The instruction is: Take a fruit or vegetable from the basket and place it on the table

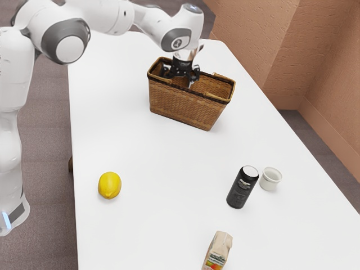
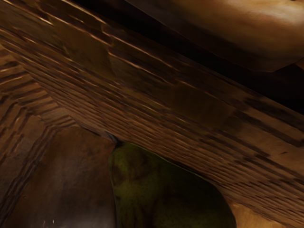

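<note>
Nearest, the carton (image 1: 218,252) stands upright on its base; beyond it the lemon (image 1: 109,185) lies loose on the table (image 1: 140,163), and the black can (image 1: 242,187) stands beside the white cup (image 1: 270,179); farther off, the basket (image 1: 183,108) pens in a green pear (image 2: 166,190), likely the one wanted; my gripper (image 1: 181,78) dips past the rim, presumably to reach it; whether it is spread or pinching, I cannot tell.
</note>
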Robot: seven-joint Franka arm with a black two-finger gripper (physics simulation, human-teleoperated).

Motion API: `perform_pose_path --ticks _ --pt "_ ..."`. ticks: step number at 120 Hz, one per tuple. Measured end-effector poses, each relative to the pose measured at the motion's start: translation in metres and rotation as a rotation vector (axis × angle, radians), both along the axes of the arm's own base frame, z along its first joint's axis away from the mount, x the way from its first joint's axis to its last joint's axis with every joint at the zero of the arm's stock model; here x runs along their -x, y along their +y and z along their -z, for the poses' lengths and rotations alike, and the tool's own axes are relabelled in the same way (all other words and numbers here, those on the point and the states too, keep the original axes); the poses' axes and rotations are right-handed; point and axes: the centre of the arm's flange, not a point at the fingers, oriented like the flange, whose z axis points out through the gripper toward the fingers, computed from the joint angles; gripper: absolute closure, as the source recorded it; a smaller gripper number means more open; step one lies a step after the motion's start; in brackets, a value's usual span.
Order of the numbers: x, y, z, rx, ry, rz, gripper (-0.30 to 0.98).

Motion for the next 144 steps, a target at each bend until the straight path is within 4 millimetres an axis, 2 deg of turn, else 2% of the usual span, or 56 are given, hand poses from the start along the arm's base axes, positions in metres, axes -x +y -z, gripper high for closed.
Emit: perform_pose_path --ticks 38,61,106,131,144 --pt "-0.006 0.001 0.022 0.041 0.004 -0.006 0.01" --pt "-0.007 0.009 0.04 0.075 0.011 -0.023 0.0" --pt "-0.011 0.012 0.064 0.1 0.04 0.038 0.0" --pt "-0.009 0.014 0.066 0.092 0.056 0.071 0.3" --pt "-0.008 0.014 0.061 0.079 0.058 0.07 0.45"
